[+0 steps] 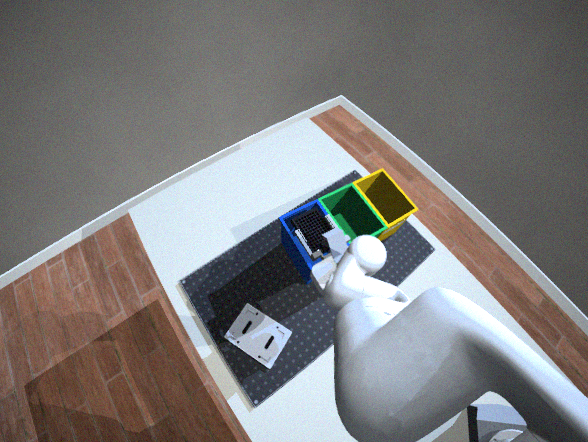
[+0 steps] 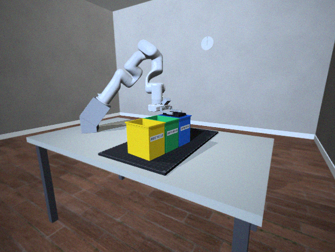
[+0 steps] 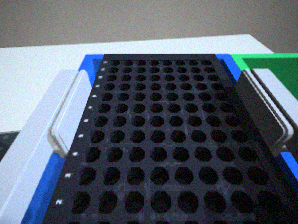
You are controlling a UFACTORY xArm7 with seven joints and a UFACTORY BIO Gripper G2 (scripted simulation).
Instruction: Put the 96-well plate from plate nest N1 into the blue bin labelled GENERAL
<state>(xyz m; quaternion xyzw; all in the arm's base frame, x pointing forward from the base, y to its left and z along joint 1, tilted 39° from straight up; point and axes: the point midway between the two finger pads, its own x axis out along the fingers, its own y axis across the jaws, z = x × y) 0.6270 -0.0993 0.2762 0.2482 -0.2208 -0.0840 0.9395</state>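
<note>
The black 96-well plate [image 1: 314,230] [image 2: 179,114] [image 3: 160,145] is held roughly level over the mouth of the blue bin [image 1: 297,255] [image 2: 185,138] [image 3: 46,192], at or just above rim height. My gripper [image 1: 316,233] [image 3: 172,115] is shut on the plate, with one pale finger along each long side. In the exterior view the fingers are small and partly hidden. The blue bin stands upright. The plate nest [image 1: 257,336] holds nothing. How much room there is between the plate and the bin walls is hard to tell.
The green bin [image 1: 345,207] [image 2: 171,142] [image 3: 285,75] stands upright directly beside the blue one, close to one finger. The yellow bin [image 1: 387,200] [image 2: 138,139] stands upright beyond the green one. All stand on the dark perforated board [image 1: 310,320] [image 2: 159,166].
</note>
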